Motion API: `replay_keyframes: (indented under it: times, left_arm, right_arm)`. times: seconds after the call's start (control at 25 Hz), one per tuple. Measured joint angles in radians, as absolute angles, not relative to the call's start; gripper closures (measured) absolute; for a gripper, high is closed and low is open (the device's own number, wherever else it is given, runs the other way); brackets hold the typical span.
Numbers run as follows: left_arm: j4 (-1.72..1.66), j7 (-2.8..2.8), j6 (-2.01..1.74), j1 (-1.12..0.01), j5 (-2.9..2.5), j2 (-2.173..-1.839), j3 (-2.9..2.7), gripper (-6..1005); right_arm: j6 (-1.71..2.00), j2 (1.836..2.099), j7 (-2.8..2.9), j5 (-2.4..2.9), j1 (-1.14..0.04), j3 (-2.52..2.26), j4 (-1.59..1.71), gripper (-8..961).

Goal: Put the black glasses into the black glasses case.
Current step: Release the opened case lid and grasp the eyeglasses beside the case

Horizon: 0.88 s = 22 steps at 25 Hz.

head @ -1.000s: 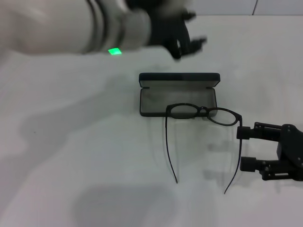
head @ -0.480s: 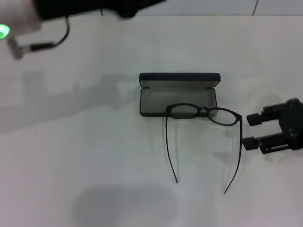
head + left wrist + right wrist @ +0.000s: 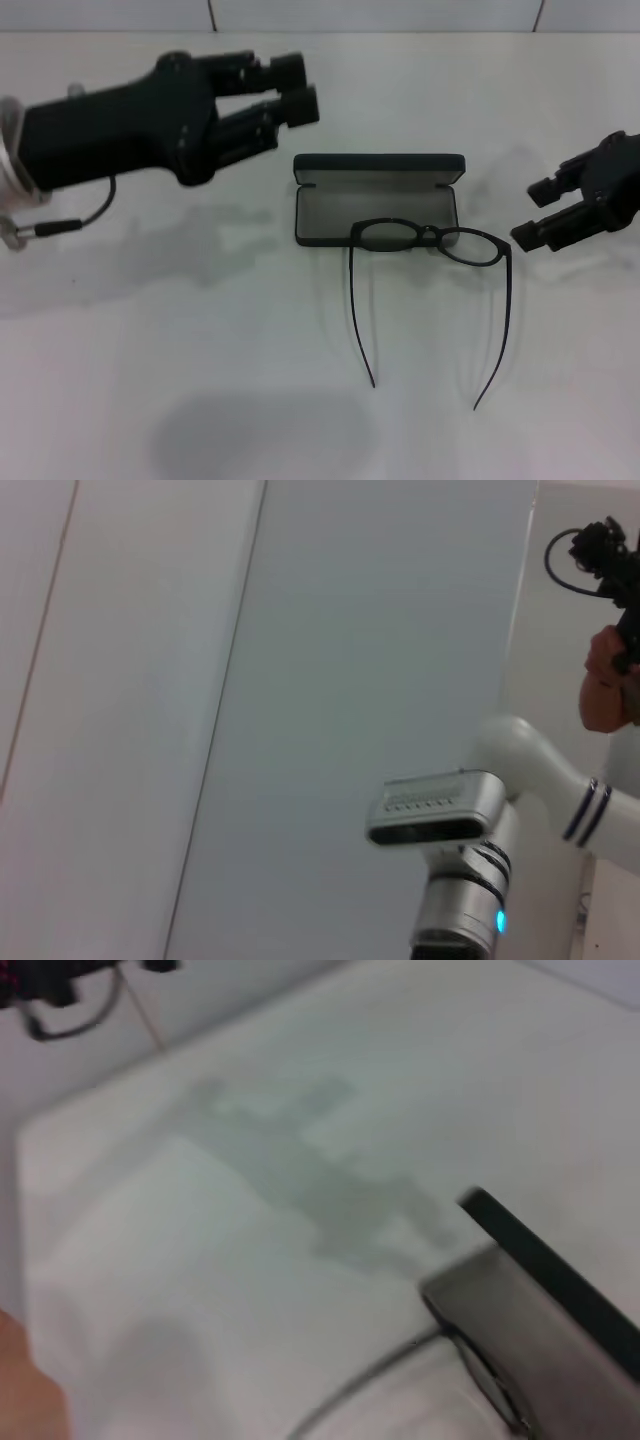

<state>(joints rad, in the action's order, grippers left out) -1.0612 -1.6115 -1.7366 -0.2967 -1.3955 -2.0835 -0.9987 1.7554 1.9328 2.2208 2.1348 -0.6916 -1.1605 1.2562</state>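
We saw the right gripper, a chunky matte black pincer, hanging over the white table with its two blunt fingers parted and nothing between them. The glasses lay just beside those fingertips, toward the robot's left, not touching them: a thin black frame with oval clear lenses, the front propped on the near rim of the case, the lens nearer the gripper sticking out past the case's end. The two slim curved temples ran from the frame toward the robot, flat on the table. The case sat beyond the glasses from the right gripper, a black rounded rectangle, lid up at the back, smooth grey lining showing. The left gripper hovered past the case's far left corner, its fingers apart and empty, the dark body sloping back to a pale metallic arm with a thin black cable. The right wrist view showed the case's hard black edge and a blurred lens.
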Motion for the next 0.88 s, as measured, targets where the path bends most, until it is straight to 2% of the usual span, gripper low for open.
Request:
replay_keyframes:
  times: [0.2, 0.44, 0.64, 0.88]
  left_arm:
    - [-0.994, -1.534, -1.74, -0.271, -1.389, -2.081, -0.997, 633]
    - [-0.93, -1.467, -1.741, -0.25, -1.392, -2.079, -0.996, 634]
    - [-0.841, -1.398, -1.745, -0.246, -1.394, -2.068, -0.994, 635]
    - [-0.75, -1.313, -1.755, -0.235, -1.395, -2.061, -0.984, 637]
  right_arm:
    - [1.738, 1.951, 2.226, 2.295, -0.807, -1.159, 1.144, 270]
    - [1.675, 1.979, 2.207, 2.363, -0.887, -1.168, 1.051, 271]
    - [1.622, 2.013, 2.207, 2.42, -0.967, -1.185, 0.964, 272]
    - [1.514, 2.027, 2.218, 2.43, -1.05, -1.264, 0.85, 273]
